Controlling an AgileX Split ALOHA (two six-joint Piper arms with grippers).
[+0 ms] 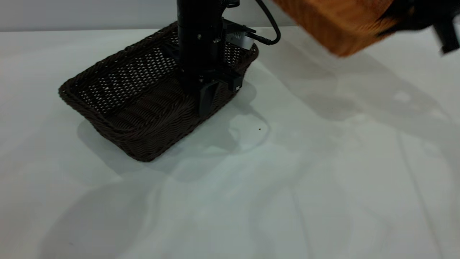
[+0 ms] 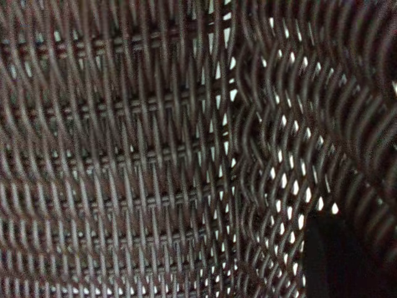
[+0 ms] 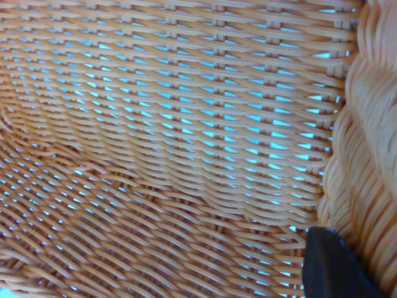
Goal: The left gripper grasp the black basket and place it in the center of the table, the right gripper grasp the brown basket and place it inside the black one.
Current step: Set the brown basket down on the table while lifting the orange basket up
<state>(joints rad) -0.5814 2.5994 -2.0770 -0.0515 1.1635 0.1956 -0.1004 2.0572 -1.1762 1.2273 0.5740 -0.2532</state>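
A: From the exterior view, the black basket (image 1: 143,104) sits on the white worktop (image 1: 287,187), left of the middle, one end seeming to ride a little off the surface. The left gripper (image 1: 208,97) stands at its right-hand wall, fingers clenched on the braided rim as far as I can judge. The brown basket (image 1: 341,25) hangs tilted in the air at the upper right, blurred, carried by the right gripper (image 1: 402,18).

B: So the risk?

A: The left arm stands inside the black basket's mouth. If the brown one comes down now, I'd expect it to strike that arm or catch the rim.

B: And the left wrist view?

A: Only dark weave, the black basket (image 2: 155,155) right against the lens, with one dark fingertip (image 2: 341,261) at the edge. A thin grip on the wall could slip, and the basket would skew.

B: The right wrist view?

A: Orange weave of the brown basket (image 3: 173,136), its braided rim close beside a black fingertip (image 3: 332,267). Held by one wall, it hangs tilted; a tilted drop could seat it crooked.
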